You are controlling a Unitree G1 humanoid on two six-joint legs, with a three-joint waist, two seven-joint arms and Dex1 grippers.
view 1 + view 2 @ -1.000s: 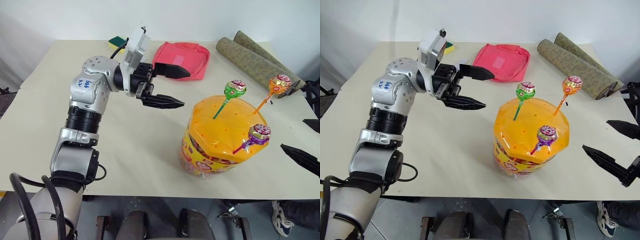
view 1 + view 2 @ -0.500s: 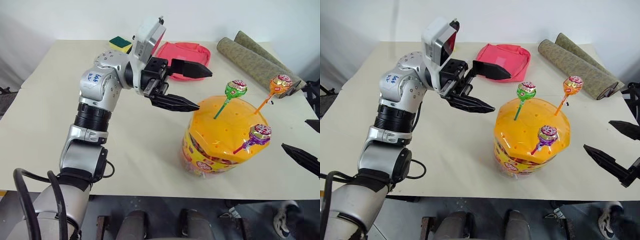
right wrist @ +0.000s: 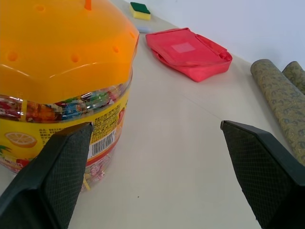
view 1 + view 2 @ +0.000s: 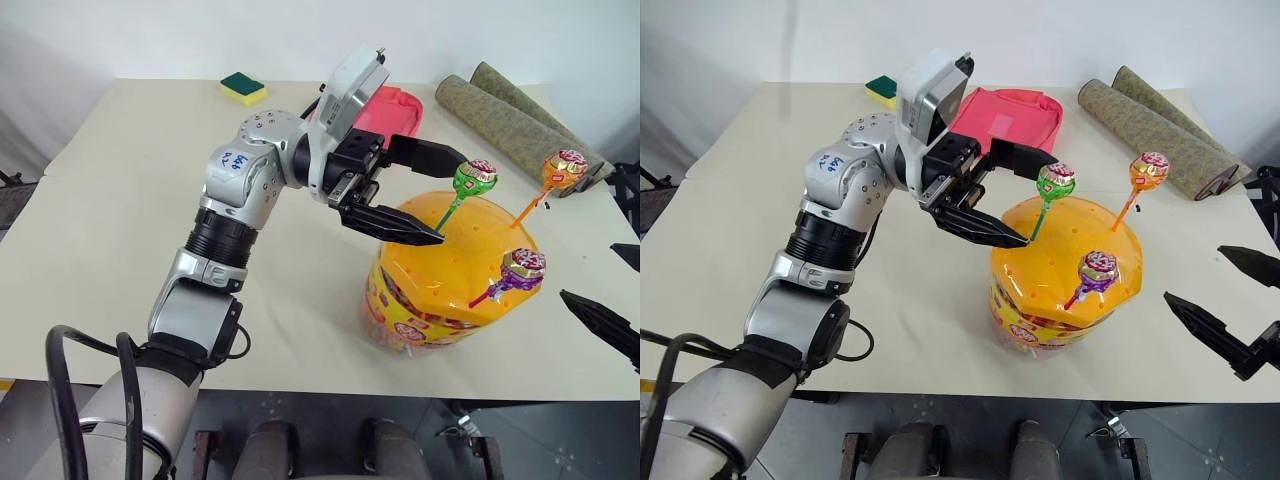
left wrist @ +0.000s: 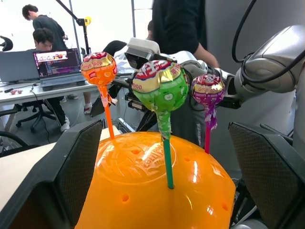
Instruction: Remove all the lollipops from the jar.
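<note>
1. My left hand (image 4: 435,195) is spread, fingers either side of the green lollipop (image 4: 473,178), not gripping it.
2. My right hand (image 4: 1240,305) hangs spread beside the jar (image 4: 450,275) on the desk (image 4: 110,200).
3. Orange lollipop (image 4: 563,168) and purple lollipop (image 4: 521,266) stand in the lid.

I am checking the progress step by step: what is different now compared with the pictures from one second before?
The left pincer, open, travelled across the table to the orange domed lid of the clear plastic jar and now brackets the green wrapped lollipop without gripping it. The orange lollipop, purple lollipop, jar and open right pincer stayed put.
</note>
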